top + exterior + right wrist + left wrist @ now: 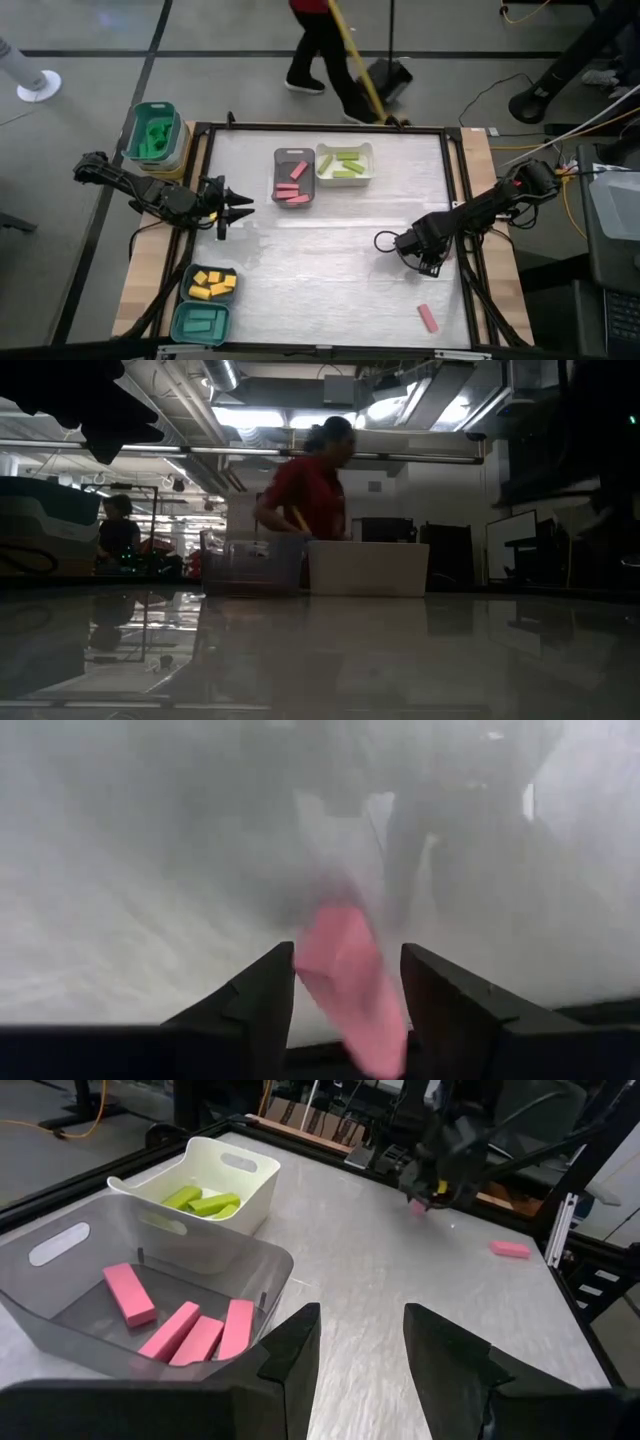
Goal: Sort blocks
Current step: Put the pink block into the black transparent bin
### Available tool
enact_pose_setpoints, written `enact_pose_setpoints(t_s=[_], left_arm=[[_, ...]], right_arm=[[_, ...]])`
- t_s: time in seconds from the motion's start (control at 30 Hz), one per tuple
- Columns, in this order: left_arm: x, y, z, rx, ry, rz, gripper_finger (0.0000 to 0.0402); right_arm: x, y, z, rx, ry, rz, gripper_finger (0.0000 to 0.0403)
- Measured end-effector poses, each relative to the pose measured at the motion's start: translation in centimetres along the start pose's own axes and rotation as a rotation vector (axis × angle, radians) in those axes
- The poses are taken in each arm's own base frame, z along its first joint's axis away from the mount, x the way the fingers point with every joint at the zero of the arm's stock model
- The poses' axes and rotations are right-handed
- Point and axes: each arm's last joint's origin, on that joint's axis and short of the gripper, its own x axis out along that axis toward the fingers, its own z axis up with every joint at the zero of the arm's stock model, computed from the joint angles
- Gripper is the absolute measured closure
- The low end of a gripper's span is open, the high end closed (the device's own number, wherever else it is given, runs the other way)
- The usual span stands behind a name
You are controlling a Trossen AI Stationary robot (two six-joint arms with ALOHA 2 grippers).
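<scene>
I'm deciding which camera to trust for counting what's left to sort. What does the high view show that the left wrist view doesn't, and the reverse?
Only the high view shows the yellow blocks, the teal trays, and the left claw from outside, beside the table's left edge. Only the left wrist view shows the pink block held in the right claw. Both show the grey tray of pink blocks, the white tray of green ones, and the stray pink block on the table.
</scene>
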Motion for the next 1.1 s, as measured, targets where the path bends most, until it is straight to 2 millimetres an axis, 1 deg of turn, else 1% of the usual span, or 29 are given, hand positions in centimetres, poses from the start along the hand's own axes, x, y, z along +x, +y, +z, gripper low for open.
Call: enact_pose_setpoints(t_s=[0.1,0.23,0.43,0.57,0.77,0.87,1.03,1.1], left_arm=[[0.0,0.0,0.0,-0.005,0.000,0.001,0.0268],[0.0,0.0,0.0,-0.003,-0.001,0.004,0.0268],[0.0,0.0,0.0,-0.005,-0.001,0.004,0.0268],[0.0,0.0,0.0,-0.005,-0.001,0.004,0.0268],[0.0,0.0,0.0,-0.004,-0.001,0.004,0.0268],[0.0,0.0,0.0,-0.004,-0.001,0.004,0.0268],[0.0,0.0,0.0,-0.004,-0.001,0.004,0.0268],[0.0,0.0,0.0,-0.005,-0.001,0.003,0.0268]], right_arm=[[-0.7,0.5,0.3,-0.017,-0.035,0.011,0.0220],[-0.7,0.3,0.4,-0.009,-0.072,-0.041,0.0220],[0.3,-0.2,-0.2,0.011,0.013,-0.013,0.0220],[1.3,-0.9,-0.6,0.070,0.071,-0.005,0.0220],[2.3,-1.3,-0.9,0.101,0.110,0.052,0.0223],[2.1,-1.1,-0.8,0.098,0.104,0.062,0.0243],[1.6,-0.6,-0.5,0.089,0.089,0.080,0.0300],[1.3,-0.3,-0.3,0.079,0.072,0.093,0.0302]])
